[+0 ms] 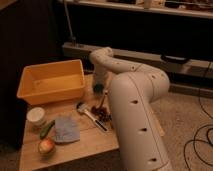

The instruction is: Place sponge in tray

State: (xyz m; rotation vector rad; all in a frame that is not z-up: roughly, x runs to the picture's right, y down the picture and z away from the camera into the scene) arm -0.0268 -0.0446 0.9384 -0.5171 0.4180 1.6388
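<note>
The yellow-orange tray point(50, 82) stands at the back left of the wooden table. The teal sponge point(98, 88) shows as a small block just right of the tray's right wall, at the lower end of my arm. My gripper point(99, 84) points down right at the sponge; my white wrist hides most of it, and I cannot tell whether the sponge is held or rests on the table. The big white arm link point(135, 110) fills the right side of the view.
On the table point(85, 142) lie a white cup point(36, 115), a green vegetable point(46, 129), a pale blue-grey cloth point(66, 128), a round fruit point(46, 146), a white-headed tool with a black handle point(90, 115) and a dark red item point(104, 113). Black cables lie on the floor at right.
</note>
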